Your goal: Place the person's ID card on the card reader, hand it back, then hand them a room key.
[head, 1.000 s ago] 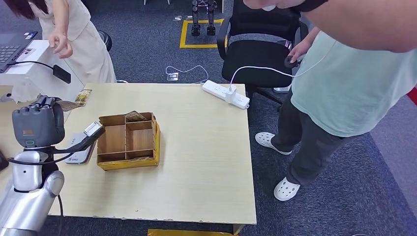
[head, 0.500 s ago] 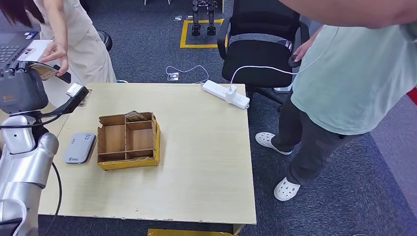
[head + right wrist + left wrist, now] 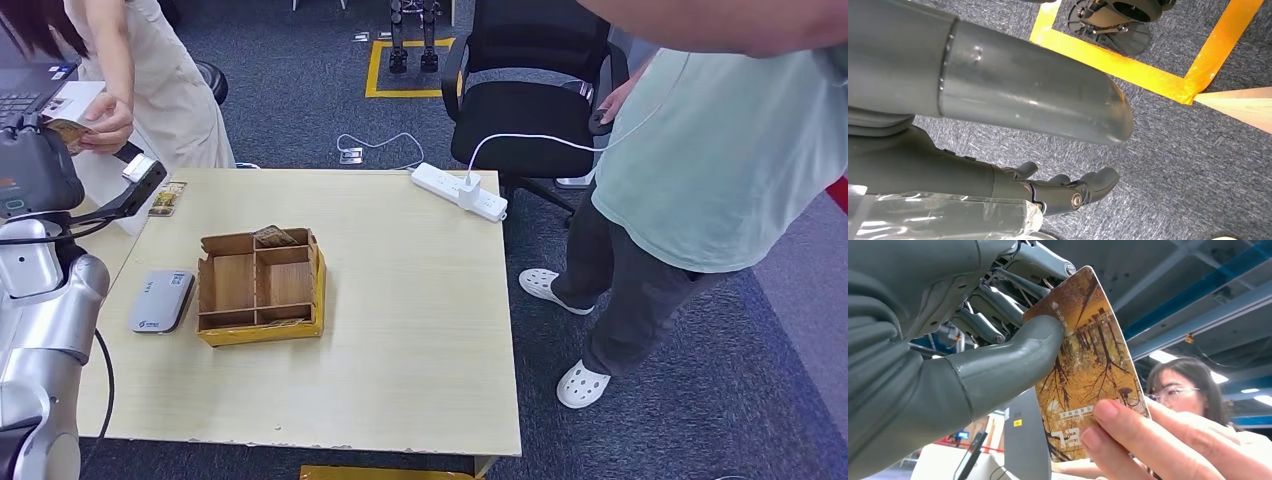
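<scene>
Your robot's left hand (image 3: 973,335) is raised at the far left corner of the pale wooden table (image 3: 400,300), pinching a glossy plastic ID card printed with autumn trees (image 3: 1083,365) between its thick grey thumb and darker fingers. A person in a cream dress has a hand (image 3: 1168,440) on the card's free end, thumb and fingertip closed on it, so both parties hold the card at once. In the head view that person's hand (image 3: 105,125) meets the robot's hand beside a white desk.

The grey, flat, rounded card reader (image 3: 160,300) lies bare on the table, just beside a brown wooden tray with open compartments (image 3: 262,285); one far compartment holds a card (likely a room key, though you cannot tell for certain).

This looks like the hand-back step. Next, you need the thumb to ease off so the card slides free without a tug.

The right hand (image 3: 1068,192) hangs over grey carpet, fingers open with nothing in them.
</scene>
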